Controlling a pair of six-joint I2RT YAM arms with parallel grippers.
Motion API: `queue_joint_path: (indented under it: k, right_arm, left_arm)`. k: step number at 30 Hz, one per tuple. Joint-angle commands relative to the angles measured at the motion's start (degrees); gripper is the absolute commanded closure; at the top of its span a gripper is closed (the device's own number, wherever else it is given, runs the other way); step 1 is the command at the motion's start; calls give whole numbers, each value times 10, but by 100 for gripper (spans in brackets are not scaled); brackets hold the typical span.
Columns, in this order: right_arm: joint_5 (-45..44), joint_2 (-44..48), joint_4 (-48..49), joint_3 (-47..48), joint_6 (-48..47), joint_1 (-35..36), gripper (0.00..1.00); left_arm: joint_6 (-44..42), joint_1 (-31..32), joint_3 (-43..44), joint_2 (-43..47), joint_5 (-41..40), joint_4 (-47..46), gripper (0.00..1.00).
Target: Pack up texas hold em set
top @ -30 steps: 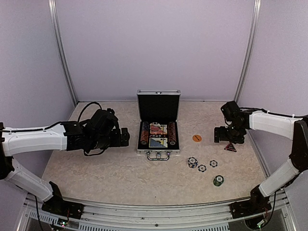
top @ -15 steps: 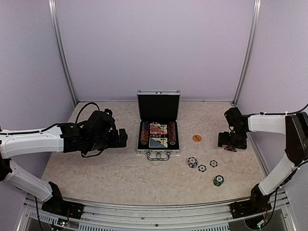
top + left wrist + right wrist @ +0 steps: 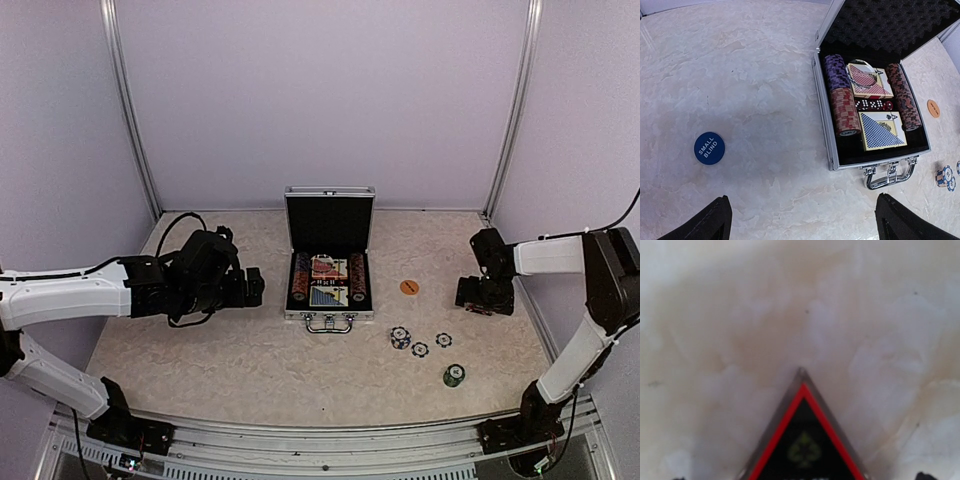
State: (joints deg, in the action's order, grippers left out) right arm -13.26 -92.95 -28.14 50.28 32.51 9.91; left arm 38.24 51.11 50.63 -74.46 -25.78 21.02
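The case [image 3: 329,262] sits open near the far edge of the table [image 3: 250,360], lid up, so pieces can go in. Cards [image 3: 881,130], dice [image 3: 873,104] and chips [image 3: 843,110] already lie inside. The left gripper [image 3: 801,210] hangs wide open and empty, left of the case, near a blue disc [image 3: 709,148]. The right gripper [image 3: 485,296] is wide open too, low over a black triangle [image 3: 802,450] by the right edge, probably to grab it. A second ago the triangle showed from above. Now the right gripper covers it.

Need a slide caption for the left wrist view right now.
Left wrist view: open aluminium case holding chip stacks, two card decks and red dice; blue SMALL BLIND disc lies outside it.
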Motion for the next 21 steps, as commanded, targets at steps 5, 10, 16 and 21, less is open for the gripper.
queue_joint_path:
  k: [5,10,16,21]
  right_arm:
    - [6,-8,27,-23,15,-18,1]
    - [20,-9,39,-36,16,-19,2]
    - [37,-6,40,-40,20,-19,4]
    - [41,8,36,-46,26,-19,5]
  left_arm:
    - [-7,4,-10,8,-7,-6,1]
    - [-6,4,-13,6,-7,-6,1]
    - [-5,4,-15,3,-4,-8,1]
    - [-4,4,-17,4,-3,-10,1]
